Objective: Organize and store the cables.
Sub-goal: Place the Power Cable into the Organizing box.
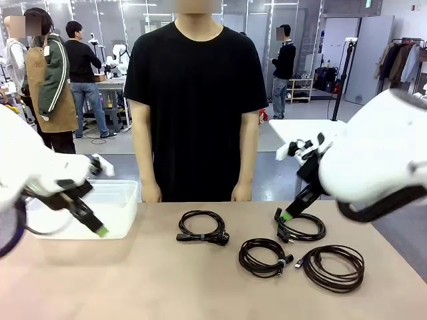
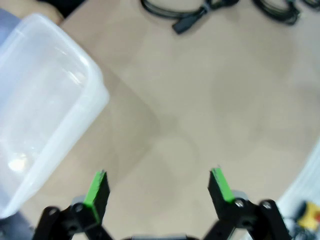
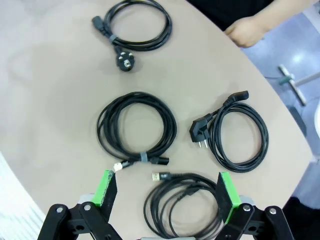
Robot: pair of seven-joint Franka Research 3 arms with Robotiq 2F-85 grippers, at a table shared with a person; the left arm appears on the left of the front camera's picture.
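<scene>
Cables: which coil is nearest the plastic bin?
The leftmost coil, with the round plug at its end; it lies closest to the bin. The other three coils sit farther to the robot's right.

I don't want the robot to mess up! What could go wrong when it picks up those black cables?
The nearest coil shows no tie I can see, so it might unwind when lifted. Its loose plug lies close to the ends of the middle coil, so the open right jaws could snag both.

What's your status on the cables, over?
Left gripper, right gripper open, empty. Four cables coiled on table, none in tub. Person's hands at far edge.
</scene>
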